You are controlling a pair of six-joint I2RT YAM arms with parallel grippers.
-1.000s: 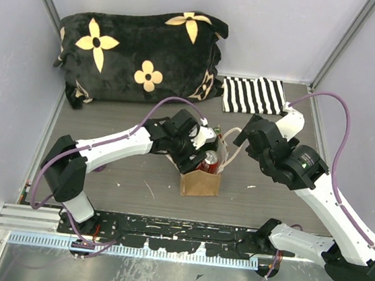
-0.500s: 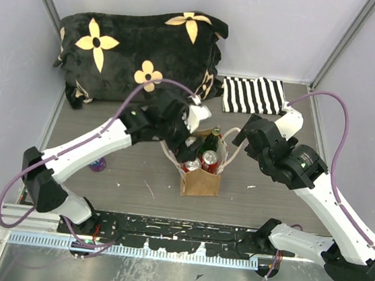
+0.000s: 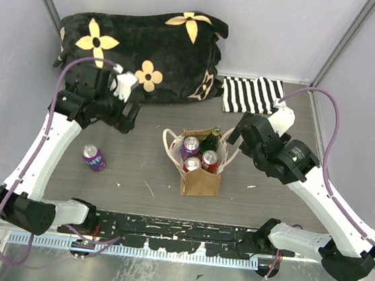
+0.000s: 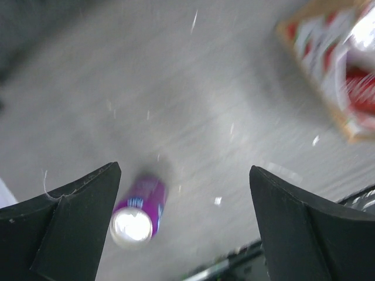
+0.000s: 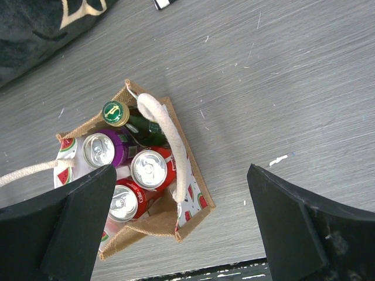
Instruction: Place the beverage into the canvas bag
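The tan canvas bag [image 3: 200, 181] stands upright mid-table with its cream handles [image 3: 168, 145] spread. It holds a purple can [image 3: 191, 146], two red cans [image 3: 210, 159] and a green bottle [image 3: 212, 139]. Another purple can [image 3: 93, 157] stands on the table to the bag's left. My left gripper [image 3: 129, 115] is open and empty, high up and left of the bag; its view shows the standing can [image 4: 139, 209] beside the left finger. My right gripper [image 3: 237, 134] is open and empty, hovering at the bag's right. Its view looks down into the bag [image 5: 146, 223].
A black pillow with cream flowers [image 3: 140, 50] lies along the back. A flat black-and-white striped cloth [image 3: 252, 95] lies at the back right. The arms' black base rail [image 3: 177, 233] runs along the near edge. White walls close in both sides.
My left arm has lifted off the bag and swung far to the left, open and empty. The standing purple can has come into view. The right arm has barely shifted.
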